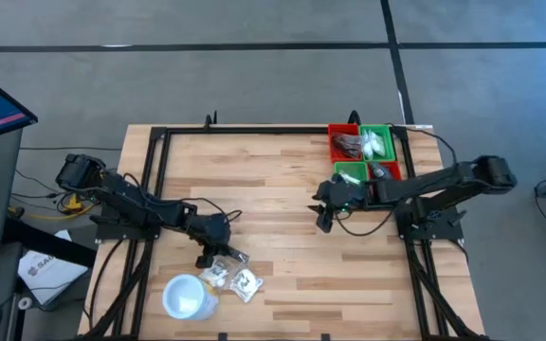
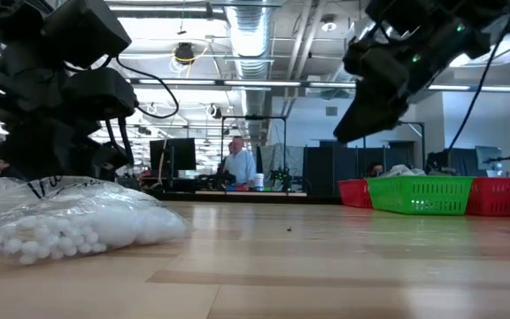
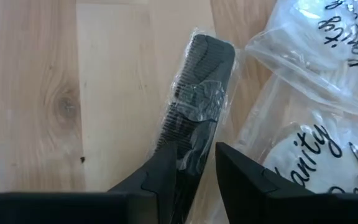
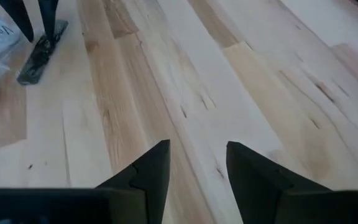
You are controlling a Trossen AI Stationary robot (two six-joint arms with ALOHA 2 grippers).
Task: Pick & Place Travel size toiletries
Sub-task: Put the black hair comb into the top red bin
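**Left claw is open around the wrapped comb**

The left claw (image 3: 194, 163) is down on the table (image 1: 282, 208), near the front edge. Its two fingers (image 3: 160, 174) sit on either side of a dark comb (image 3: 197, 93) in a clear wrapper. They are still open around one end of it. The comb's long side points straight away from the claw, so it can lift up cleanly. Clear bags with white stuff (image 3: 309, 149) lie touching the comb on one side. A white cup (image 1: 184, 296) stands close by.

The right claw (image 4: 197, 165) hangs open and empty over bare wood, near the red and green bins (image 1: 366, 152). The middle of the table is open room.
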